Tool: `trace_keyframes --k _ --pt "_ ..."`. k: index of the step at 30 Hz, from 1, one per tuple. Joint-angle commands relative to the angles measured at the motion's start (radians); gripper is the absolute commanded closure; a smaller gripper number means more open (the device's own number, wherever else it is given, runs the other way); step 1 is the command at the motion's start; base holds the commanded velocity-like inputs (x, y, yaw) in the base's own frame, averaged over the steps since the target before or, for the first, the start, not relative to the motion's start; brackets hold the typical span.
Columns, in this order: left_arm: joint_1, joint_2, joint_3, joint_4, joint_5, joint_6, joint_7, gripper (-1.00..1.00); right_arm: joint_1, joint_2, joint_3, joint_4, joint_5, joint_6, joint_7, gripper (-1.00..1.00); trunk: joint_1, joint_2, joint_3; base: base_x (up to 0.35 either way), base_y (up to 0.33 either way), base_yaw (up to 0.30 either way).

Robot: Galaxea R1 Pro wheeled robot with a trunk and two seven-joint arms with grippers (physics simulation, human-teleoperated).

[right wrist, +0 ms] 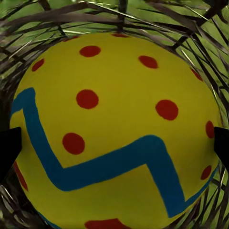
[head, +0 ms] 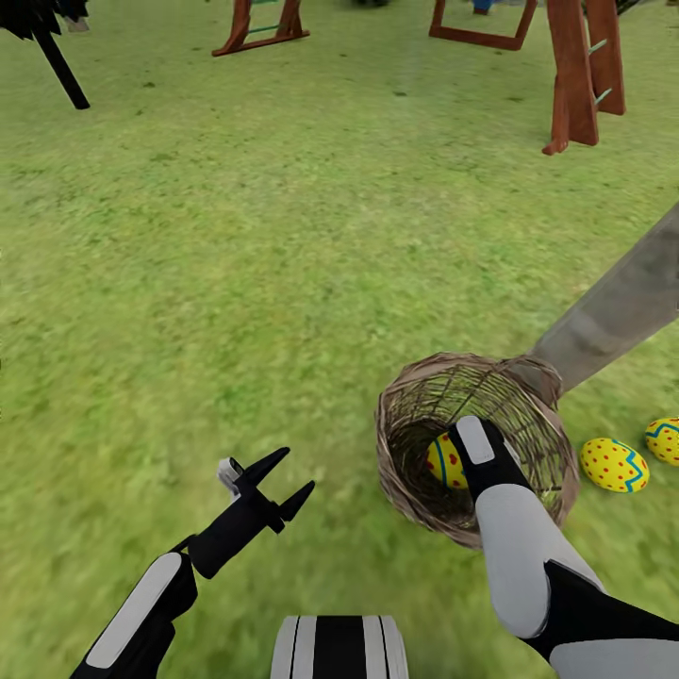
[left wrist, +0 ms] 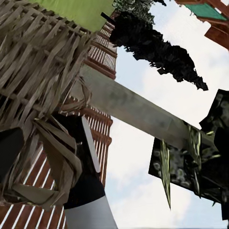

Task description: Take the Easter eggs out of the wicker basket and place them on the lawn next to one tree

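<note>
2 eggs (head: 614,464) lie on the lawn (head: 236,283) by the trunk (head: 618,306); 1 egg (head: 445,460) is left in the basket (head: 547,443) — right jaws set astride it, grip not discernible; left jaws released.

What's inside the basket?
One yellow egg with red dots lies in the wicker basket, and the right gripper reaches down around it. The arm covers part of the basket's bottom.
</note>
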Motion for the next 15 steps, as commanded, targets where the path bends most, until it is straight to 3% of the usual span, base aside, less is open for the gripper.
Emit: trace_keyframes --k 1,15 --pt "0.0 0.002 -0.002 -0.005 0.003 0.003 -0.004 -1.0 0.0 0.002 -0.002 -0.002 0.0 0.008 -0.003 1.0 -0.001 0.0 0.003 0.0 0.0 0.0" --pt "0.0 0.007 -0.004 -0.041 -0.001 0.007 0.001 -1.0 0.005 0.005 0.012 0.006 0.018 0.015 0.004 1.0 -0.007 0.003 0.057 0.0 0.0 0.0"
